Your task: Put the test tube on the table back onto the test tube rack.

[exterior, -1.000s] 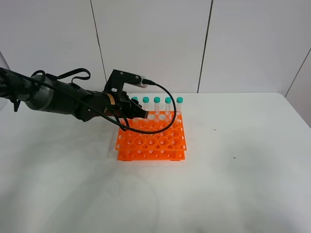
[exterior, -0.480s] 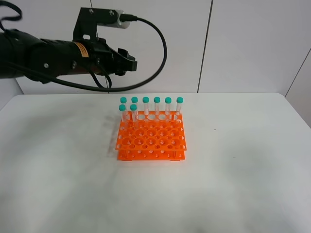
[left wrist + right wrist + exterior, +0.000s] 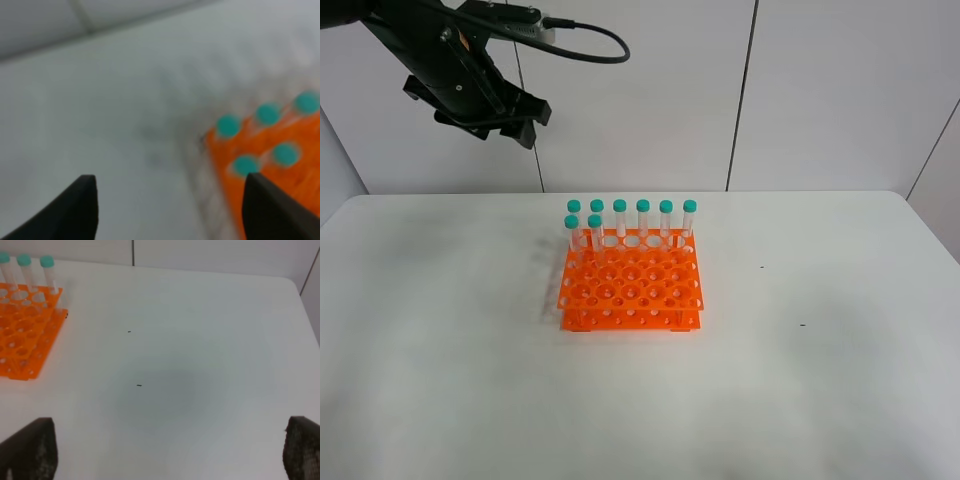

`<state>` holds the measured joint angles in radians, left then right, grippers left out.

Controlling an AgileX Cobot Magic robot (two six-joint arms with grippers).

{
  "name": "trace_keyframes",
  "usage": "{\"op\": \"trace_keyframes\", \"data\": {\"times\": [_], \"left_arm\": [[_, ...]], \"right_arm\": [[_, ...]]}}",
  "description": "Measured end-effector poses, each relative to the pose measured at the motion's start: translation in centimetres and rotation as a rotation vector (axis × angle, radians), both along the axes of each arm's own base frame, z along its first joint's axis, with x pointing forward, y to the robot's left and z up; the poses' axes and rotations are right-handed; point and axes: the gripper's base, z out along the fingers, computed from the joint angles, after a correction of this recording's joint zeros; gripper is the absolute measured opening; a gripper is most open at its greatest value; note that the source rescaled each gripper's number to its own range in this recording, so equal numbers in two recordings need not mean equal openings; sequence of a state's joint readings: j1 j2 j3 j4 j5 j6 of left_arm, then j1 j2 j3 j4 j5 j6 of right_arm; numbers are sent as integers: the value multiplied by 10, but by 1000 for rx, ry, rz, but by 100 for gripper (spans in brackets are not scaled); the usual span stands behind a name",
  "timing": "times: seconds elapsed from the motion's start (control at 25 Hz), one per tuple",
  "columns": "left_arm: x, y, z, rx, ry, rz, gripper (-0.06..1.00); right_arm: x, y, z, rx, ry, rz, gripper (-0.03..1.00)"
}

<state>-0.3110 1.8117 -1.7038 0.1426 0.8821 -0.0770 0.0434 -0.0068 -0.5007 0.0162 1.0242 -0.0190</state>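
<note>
The orange test tube rack (image 3: pixel 632 285) stands on the white table (image 3: pixel 800 400). Several teal-capped test tubes (image 3: pixel 643 218) stand upright in its back row, and two more (image 3: pixel 595 232) in the second row at the left. No tube lies on the table in any view. My left gripper (image 3: pixel 523 122) is high above the table's back left, away from the rack. In the blurred left wrist view the left gripper (image 3: pixel 169 177) is open and empty, with the rack (image 3: pixel 280 200) off to one side. My right gripper (image 3: pixel 170 422) is open and empty over bare table, out of the exterior view.
A grey-white panelled wall (image 3: pixel 820 90) runs behind the table. In the right wrist view the rack's corner (image 3: pixel 25 340) shows with three tubes (image 3: pixel 25 270) in it. Two small dark specks (image 3: pixel 139 385) mark the tabletop.
My left arm has risen from the rack's back left and swung up and to the left, empty. A tube stands in the second row where the gripper was.
</note>
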Motion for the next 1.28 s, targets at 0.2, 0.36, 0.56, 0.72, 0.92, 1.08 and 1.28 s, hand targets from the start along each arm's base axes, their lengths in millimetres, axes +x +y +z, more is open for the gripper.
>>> {"op": "trace_keyframes", "data": {"times": [0.2,0.36,0.56,0.72,0.92,1.08,1.28], "left_arm": [[9,50,-11,-40,212,96,100],[7,94,-16,-42,307,197,100],[6,128,-16,-53,309,282,100],[-12,130,-25,-49,365,290,100],[-68,127,-31,-42,438,286,100],[-133,124,-32,-40,466,283,100],[-212,121,-46,-36,469,273,100]], "right_arm": [[0,0,0,0,0,0,100],[0,0,0,0,0,0,100],[0,0,0,0,0,0,100],[0,0,0,0,0,0,100],[0,0,0,0,0,0,100],[0,0,0,0,0,0,100],[0,0,0,0,0,0,100]]}}
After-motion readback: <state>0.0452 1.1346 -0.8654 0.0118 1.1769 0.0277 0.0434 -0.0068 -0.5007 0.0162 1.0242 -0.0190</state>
